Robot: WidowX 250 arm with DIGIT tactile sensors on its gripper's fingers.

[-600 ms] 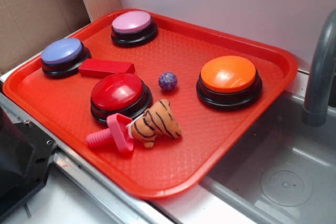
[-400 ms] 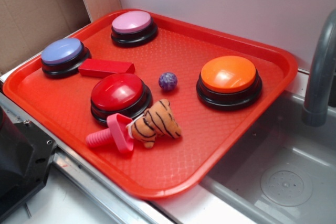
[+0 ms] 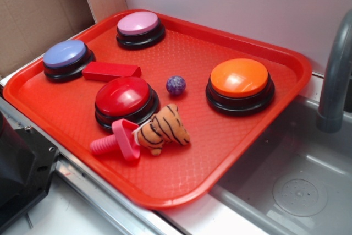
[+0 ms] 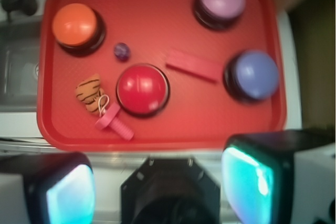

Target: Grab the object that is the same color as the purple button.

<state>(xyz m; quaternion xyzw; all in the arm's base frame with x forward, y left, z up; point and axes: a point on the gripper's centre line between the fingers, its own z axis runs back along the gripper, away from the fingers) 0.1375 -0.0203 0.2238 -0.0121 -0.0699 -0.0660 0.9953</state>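
Note:
The small purple-blue speckled ball lies on the red tray, between the red button and the orange button. It also shows in the wrist view. The blue-purple button sits at the tray's left, and a lilac-pink button at the back. My gripper hangs high above the tray's near edge, far from the ball. Its two cyan-padded fingers stand wide apart with nothing between them. The gripper itself is not seen in the exterior view.
A striped plush tiger and a pink toy bolt lie in front of the red button. A red block lies beside the blue-purple button. A sink basin with a grey faucet is to the right; the black robot base is at the lower left.
Nothing on the tray has moved. A small dark shape now shows at the top left edge of the exterior view.

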